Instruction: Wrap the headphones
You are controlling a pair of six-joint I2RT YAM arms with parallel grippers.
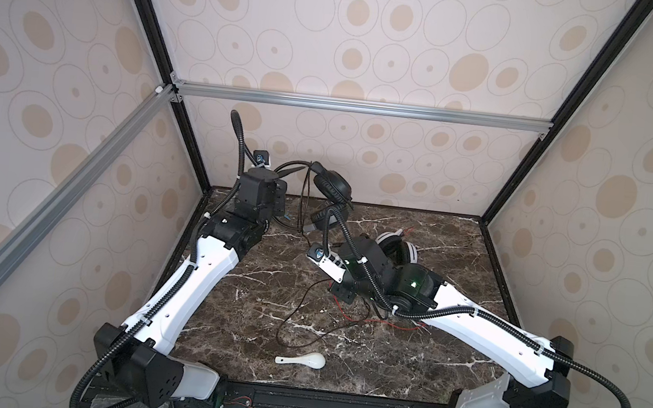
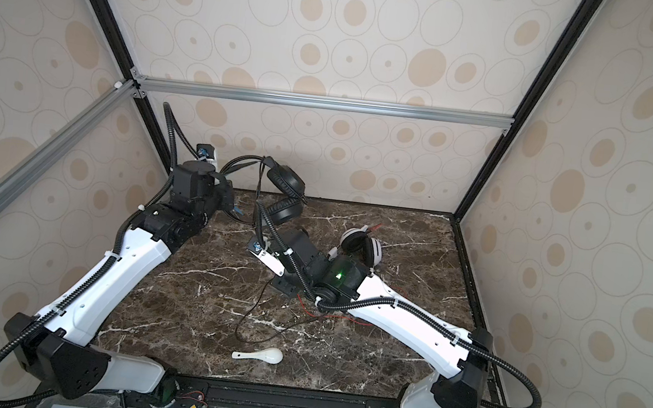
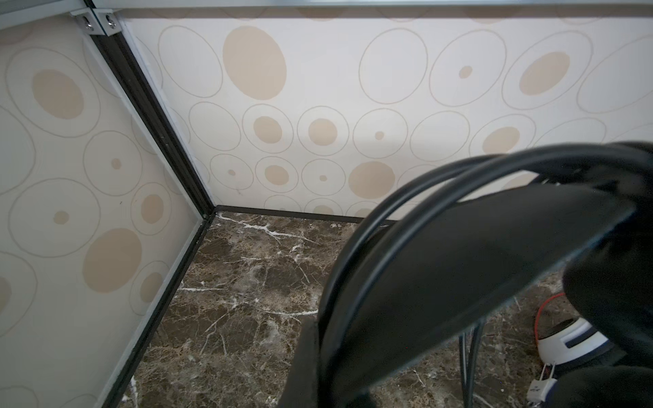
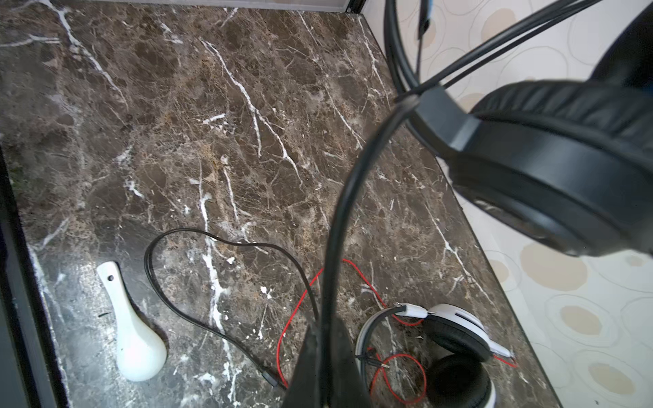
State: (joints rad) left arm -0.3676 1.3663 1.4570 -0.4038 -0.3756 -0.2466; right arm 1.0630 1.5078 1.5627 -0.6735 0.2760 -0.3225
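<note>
Two headphones and one spoon are on the table (image 1: 423, 371). The left gripper (image 1: 283, 185) is closed on the headband of the black headphones (image 1: 332, 189), which are lifted at eleven o'clock. The right gripper (image 4: 323, 335) pinches their black cord (image 4: 198, 318). The white headphones (image 1: 397, 248) lie at one o'clock, and the spoon (image 1: 300, 360) at six.

Your left gripper (image 3: 316, 332) hangs raised and clamped tight by the worktop's far-left corner, while your right gripper (image 4: 323, 339), likewise clamped, reaches over mid-worktop.
</note>
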